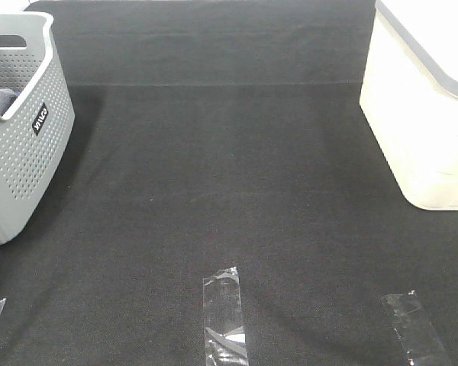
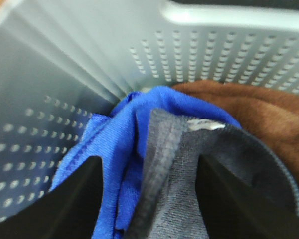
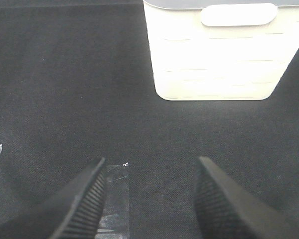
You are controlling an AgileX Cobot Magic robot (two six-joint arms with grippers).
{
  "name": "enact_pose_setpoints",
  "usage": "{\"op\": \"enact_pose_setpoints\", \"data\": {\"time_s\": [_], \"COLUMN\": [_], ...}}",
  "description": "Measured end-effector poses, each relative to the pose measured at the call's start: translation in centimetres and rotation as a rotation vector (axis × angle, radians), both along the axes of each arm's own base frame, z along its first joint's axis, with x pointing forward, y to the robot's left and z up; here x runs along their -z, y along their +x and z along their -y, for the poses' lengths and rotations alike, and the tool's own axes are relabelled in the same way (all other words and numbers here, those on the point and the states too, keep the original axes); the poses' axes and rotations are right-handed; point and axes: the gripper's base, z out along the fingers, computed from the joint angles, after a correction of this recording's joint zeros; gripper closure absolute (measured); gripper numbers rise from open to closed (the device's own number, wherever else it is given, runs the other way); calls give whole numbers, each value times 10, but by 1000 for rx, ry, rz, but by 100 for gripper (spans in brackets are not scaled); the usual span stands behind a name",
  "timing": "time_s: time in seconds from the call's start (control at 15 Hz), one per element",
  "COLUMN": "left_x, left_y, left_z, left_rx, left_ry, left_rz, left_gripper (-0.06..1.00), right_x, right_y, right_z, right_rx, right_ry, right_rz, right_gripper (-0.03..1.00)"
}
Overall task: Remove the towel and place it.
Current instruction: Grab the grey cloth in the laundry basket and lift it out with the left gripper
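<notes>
In the upper left of the exterior view, the perforated grey plastic basket holds the dusky slate-grey microfibre towel, bunched against a bright blue cloth and a brown cloth. The left gripper hangs released, its jaws straddling the towel's stitched fold, probably lined up to pinch it. The right gripper hovers released and empty above the black worktop.

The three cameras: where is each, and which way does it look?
Exterior high: up high, looks down on black mat, grey basket left, cream bin right; no arm shows.
Left wrist: on the left arm, peering into the basket at towel, blue cloth, brown cloth; left gripper open.
Right wrist: on the right arm, low, facing the bin; right gripper open.
Shared: exterior and right wrist both show the bin.
</notes>
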Motion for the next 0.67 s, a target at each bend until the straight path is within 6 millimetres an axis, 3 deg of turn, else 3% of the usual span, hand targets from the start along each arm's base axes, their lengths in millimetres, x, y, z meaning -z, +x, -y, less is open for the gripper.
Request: {"op": "enact_pose_setpoints", "data": {"time_s": [0.13, 0.47, 0.67], "left_x": [2, 1, 2], "left_y": [0, 0, 0], "left_z": [0, -1, -1], "left_rx": [0, 15, 55], "left_ry": [0, 15, 43], "left_rz": [-2, -9, -28], "left_gripper": [47, 90, 94], "right_x": [0, 0, 0], "right_y": [0, 0, 0], "right_z": [0, 0, 0], "right_rx": [0, 0, 0], "right_ry": [0, 0, 0], "right_rz": [0, 0, 0], "right_gripper": [46, 46, 46]}}
